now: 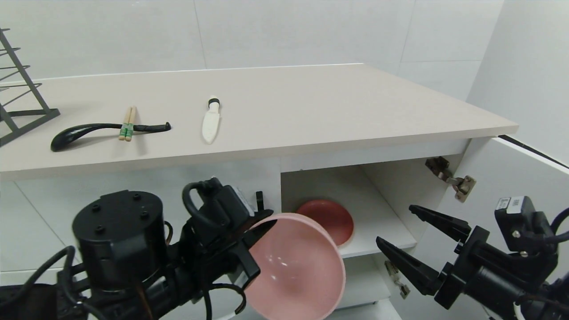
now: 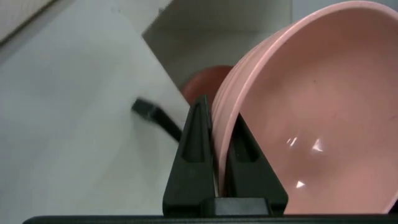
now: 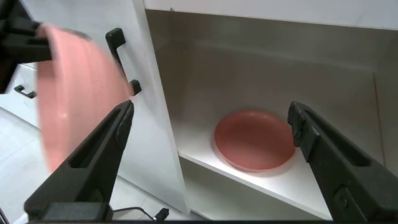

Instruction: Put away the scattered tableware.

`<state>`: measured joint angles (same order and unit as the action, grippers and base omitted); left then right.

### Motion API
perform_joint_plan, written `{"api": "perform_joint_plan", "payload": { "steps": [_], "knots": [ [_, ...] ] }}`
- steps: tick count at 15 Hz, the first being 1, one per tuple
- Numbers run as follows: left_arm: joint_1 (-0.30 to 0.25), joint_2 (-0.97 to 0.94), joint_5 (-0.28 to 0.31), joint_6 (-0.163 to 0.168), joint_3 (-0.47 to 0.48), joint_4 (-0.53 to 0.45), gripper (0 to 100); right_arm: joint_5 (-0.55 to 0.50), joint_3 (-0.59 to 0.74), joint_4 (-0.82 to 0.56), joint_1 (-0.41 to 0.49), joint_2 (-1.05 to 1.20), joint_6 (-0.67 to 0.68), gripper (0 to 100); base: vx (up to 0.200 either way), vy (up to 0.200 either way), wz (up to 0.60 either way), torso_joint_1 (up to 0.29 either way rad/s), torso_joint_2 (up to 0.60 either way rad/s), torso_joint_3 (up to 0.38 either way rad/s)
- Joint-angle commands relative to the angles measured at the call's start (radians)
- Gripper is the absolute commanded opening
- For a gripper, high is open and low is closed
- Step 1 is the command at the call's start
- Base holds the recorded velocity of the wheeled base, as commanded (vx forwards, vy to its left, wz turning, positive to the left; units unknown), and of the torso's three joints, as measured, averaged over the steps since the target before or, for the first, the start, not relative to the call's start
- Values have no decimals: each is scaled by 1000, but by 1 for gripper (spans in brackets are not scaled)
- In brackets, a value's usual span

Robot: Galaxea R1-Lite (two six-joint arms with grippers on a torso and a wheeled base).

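Note:
My left gripper (image 1: 258, 231) is shut on the rim of a pink bowl (image 1: 295, 266), held tilted in front of the open cabinet; the rim sits pinched between the fingers (image 2: 198, 149), and the bowl (image 2: 317, 118) curves away beyond them. A red plate (image 1: 329, 220) lies on the cabinet shelf (image 1: 378, 226), also seen as the plate (image 3: 255, 140) between my right gripper's fingers. My right gripper (image 1: 398, 231) stands open beside the cabinet door, nothing in it. On the countertop lie a black ladle (image 1: 89, 131), chopsticks (image 1: 127, 123) and a white knife (image 1: 210, 121).
The cabinet door (image 1: 511, 178) stands open at the right with hinges (image 1: 449, 178) showing. A closed door with a black handle (image 3: 121, 62) is beside the opening. A dark wire rack (image 1: 20, 89) stands at the counter's far left.

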<state>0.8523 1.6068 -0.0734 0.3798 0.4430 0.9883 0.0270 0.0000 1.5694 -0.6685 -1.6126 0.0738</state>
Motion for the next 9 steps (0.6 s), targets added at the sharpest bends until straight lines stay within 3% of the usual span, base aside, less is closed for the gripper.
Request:
{"api": "perform_joint_plan", "payload": {
  "steps": [1, 3, 9],
  "knots": [
    [37, 111, -31, 1, 31, 44, 0, 1, 0, 1, 0, -3, 0, 100, 0, 0, 0, 0, 0, 0],
    [91, 194, -91, 1, 92, 92, 0, 1, -2, 1, -2, 0, -2, 100, 0, 0, 0, 0, 0, 0],
    [129, 367, -184, -1, 203, 248, 0, 1, -3, 1, -2, 2, -2, 100, 0, 0, 0, 0, 0, 0]
  ]
}}
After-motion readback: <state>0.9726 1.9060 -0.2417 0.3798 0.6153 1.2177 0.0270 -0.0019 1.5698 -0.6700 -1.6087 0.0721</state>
